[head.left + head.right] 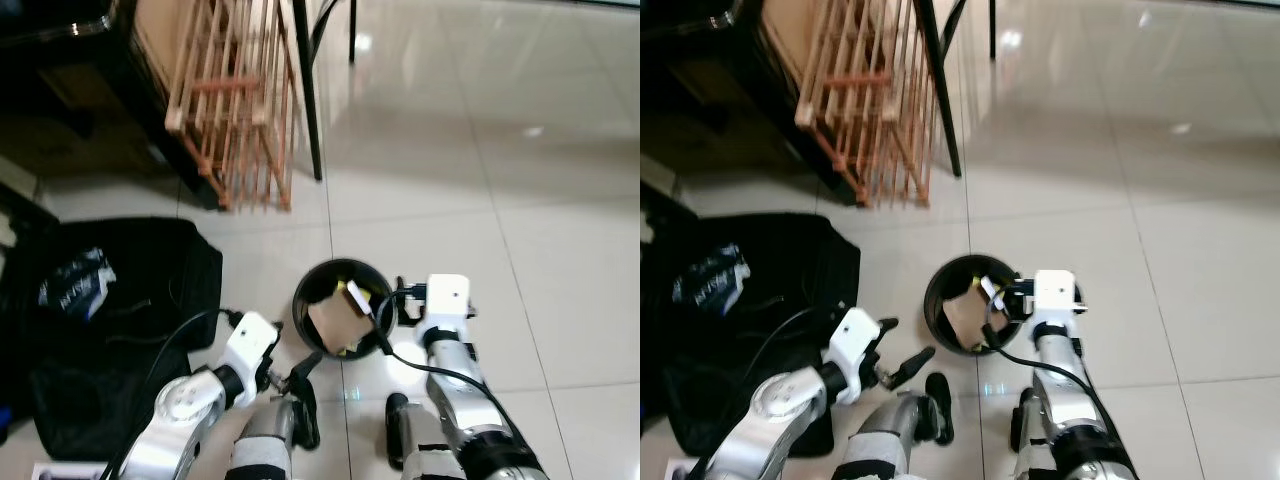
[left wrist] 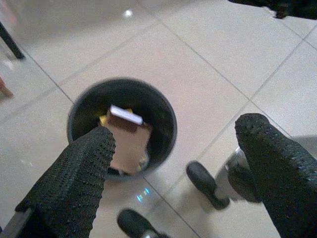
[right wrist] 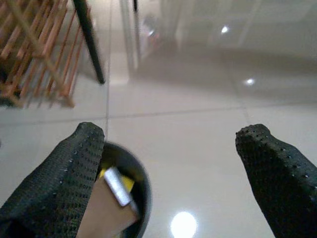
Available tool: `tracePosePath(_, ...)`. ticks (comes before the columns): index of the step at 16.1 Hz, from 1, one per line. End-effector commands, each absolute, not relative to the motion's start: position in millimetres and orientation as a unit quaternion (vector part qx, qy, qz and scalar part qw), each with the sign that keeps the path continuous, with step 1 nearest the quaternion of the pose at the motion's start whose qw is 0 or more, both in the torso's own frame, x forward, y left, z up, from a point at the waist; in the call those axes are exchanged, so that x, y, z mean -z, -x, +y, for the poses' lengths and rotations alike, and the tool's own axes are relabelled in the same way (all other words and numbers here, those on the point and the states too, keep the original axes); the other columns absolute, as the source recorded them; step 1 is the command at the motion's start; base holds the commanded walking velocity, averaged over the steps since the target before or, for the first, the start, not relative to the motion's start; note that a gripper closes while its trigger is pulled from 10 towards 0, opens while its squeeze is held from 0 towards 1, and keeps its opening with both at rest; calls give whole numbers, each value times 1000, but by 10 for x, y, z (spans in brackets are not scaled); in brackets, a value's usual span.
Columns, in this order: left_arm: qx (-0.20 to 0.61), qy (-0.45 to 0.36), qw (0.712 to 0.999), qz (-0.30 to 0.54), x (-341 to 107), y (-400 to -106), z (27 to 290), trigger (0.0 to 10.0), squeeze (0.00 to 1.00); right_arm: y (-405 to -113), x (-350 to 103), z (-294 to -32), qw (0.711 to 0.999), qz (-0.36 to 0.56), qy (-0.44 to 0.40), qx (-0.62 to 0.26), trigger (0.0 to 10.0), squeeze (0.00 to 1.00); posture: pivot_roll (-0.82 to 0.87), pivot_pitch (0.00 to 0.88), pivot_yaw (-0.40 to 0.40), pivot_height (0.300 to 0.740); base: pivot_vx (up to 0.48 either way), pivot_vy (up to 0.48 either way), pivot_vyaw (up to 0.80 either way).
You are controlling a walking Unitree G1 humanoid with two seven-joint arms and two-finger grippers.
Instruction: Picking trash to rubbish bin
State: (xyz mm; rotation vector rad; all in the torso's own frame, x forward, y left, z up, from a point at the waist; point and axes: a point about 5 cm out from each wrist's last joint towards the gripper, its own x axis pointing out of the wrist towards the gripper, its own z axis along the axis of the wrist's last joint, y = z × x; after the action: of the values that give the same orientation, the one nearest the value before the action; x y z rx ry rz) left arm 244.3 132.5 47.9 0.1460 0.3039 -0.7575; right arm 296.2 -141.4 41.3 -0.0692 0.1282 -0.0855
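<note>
A round black rubbish bin (image 1: pixel 305 292) stands on the tiled floor just in front of my feet. Inside it a brown cardboard piece (image 1: pixel 335 322) with a white strip on top leans over something yellow (image 2: pixel 103 119). My right gripper (image 1: pixel 390 316) hangs open at the bin's right rim, with nothing between its fingers (image 3: pixel 74 168). My left gripper (image 1: pixel 902 345) is open and empty too, low at the bin's near-left side. In the left wrist view the bin (image 2: pixel 171 124) and the cardboard (image 2: pixel 130 144) lie beyond the spread fingers (image 2: pixel 74 183).
A black bag (image 1: pixel 110 320) with a printed wrapper lies on the floor at the left. A wooden slatted rack (image 1: pixel 240 100) and a black table leg (image 1: pixel 305 90) stand behind the bin. My black feet (image 1: pixel 305 410) are close to the bin. Pale tiles stretch to the right.
</note>
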Motion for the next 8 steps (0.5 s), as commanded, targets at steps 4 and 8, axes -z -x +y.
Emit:
tracePosePath(4, 351, -64, 927, 117, -555, -2612, 1208, 10000, 0, -2899, -568, -1596, 995, 33, 56, 80, 10000, 0, -11, 170, 119, 740, 0, 0, 0)
tracePosePath(8, 330, -37, 941, 65, -775, -2821, 1003, 10000, 0, -2910, -848, -1820, 990, -8, 70, 120, 10000, 0, -47, 115, 109, 740, 0, 0, 0)
